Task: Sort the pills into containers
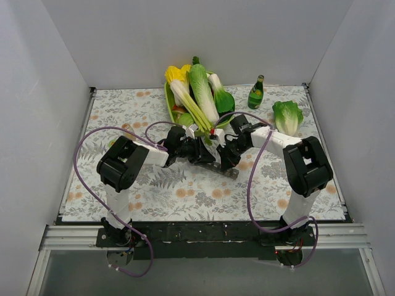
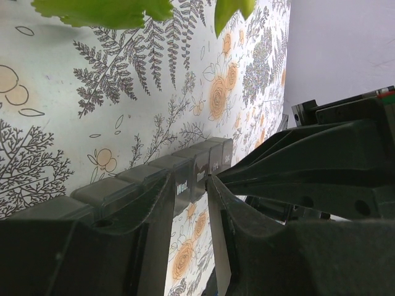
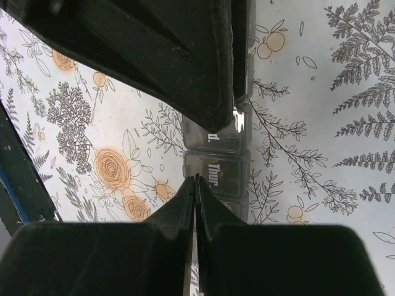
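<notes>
The containers are a strip of joined grey compartments lying mid-table on the flowered cloth. In the left wrist view the containers show lids lettered Wed., Thur. and Fri. My left gripper is shut across the strip at the Wed. compartment. My right gripper is shut, its tips against the front edge of the Thur. compartment. Whether they pinch a lid tab does not show. No pills are in view.
A green tray piled with vegetables stands behind the grippers. A green bottle and a loose cabbage sit at the back right. White walls close in three sides. Purple cables loop beside both arms.
</notes>
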